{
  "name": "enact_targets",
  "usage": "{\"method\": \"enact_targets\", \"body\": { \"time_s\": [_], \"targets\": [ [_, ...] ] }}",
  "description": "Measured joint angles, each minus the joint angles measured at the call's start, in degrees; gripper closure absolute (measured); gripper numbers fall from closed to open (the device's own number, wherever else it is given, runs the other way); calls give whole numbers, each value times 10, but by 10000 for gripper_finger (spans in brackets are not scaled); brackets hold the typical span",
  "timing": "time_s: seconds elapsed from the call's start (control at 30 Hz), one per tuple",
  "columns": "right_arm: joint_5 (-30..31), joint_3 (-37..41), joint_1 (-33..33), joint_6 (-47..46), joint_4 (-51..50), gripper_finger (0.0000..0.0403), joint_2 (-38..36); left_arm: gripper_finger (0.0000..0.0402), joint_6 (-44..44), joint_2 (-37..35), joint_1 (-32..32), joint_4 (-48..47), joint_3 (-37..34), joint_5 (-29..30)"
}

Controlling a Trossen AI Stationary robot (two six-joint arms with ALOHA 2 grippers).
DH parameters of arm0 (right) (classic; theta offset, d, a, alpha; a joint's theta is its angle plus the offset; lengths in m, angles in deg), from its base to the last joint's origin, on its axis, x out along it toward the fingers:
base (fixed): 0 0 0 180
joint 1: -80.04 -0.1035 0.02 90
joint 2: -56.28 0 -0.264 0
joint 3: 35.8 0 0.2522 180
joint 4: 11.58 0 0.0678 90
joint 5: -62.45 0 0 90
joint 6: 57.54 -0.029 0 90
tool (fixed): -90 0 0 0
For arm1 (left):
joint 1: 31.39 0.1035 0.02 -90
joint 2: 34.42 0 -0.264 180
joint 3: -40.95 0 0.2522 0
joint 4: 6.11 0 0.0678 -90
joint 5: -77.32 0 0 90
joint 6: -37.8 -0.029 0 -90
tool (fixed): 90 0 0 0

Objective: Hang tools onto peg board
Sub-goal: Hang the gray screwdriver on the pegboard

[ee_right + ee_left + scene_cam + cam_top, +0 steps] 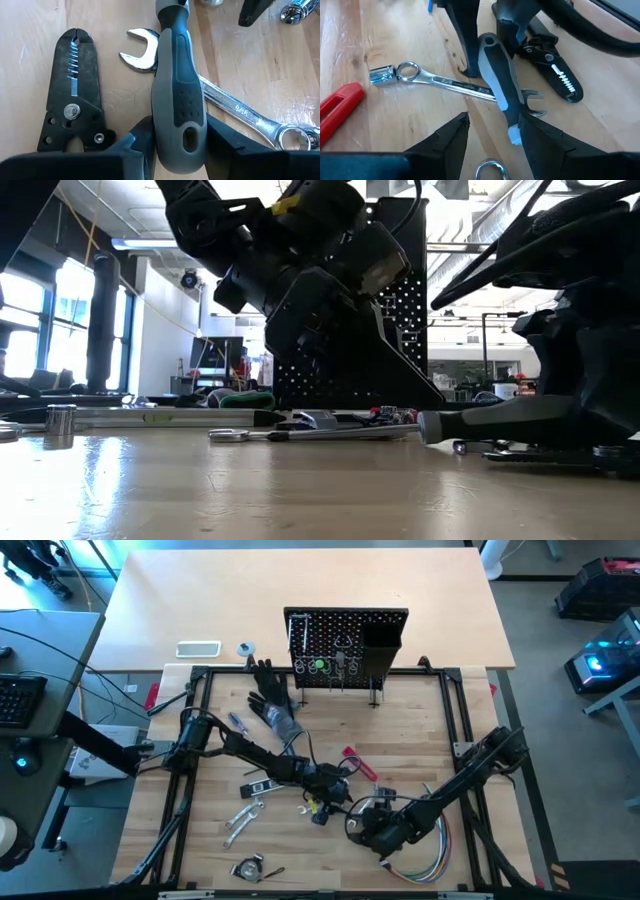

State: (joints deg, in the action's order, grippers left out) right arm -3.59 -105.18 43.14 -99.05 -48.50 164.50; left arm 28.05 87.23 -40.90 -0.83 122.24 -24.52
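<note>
Near the middle of the desk (200,840), both arms had converged on one grey-and-black-handled tool (177,95) that lay across a silver wrench (447,82). The right gripper (175,137) sat at the butt end of that handle, its fingers (227,142) straddling it on either side and seemingly pressing its flanks; whether the grip was firm I could not tell. The handle's long axis ran straight out from those fingers, toward the left gripper (492,132). That gripper faced it from the opposite end, its fingers (445,140) parted and empty, the tool's far tip just between them. A black wire stripper (72,95) lay flat beside the handle, parallel to it and apart. The peg board (345,645) stood upright at the desk's far edge, well away from both arms. The right arm was the better placed: it only needed to lift along the handle's line.
</note>
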Motion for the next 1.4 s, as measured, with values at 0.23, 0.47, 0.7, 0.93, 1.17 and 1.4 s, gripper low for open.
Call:
{"method": "enact_targets", "body": {
  "time_s": [0.23,0.47,0.7,0.93,1.17,1.4],
  "targets": [
    [4,1,-4,-11,0,295,-10,232,-2,-5,2,-23,11,0],
    [26,1,-9,-20,-43,295,-57,232,-8,-33,7,-68,28,-46],
    [32,-71,-9,39,-156,295,-64,232,23,-66,23,-115,53,-100],
    [60,-153,-1,120,-243,295,-64,232,61,-71,39,-171,88,-146],
    [75,-219,8,200,-289,295,-65,232,106,-71,44,-174,103,-227],
    [63,-248,26,283,-292,295,-65,232,137,-71,43,-183,119,-265]
  ]
}}
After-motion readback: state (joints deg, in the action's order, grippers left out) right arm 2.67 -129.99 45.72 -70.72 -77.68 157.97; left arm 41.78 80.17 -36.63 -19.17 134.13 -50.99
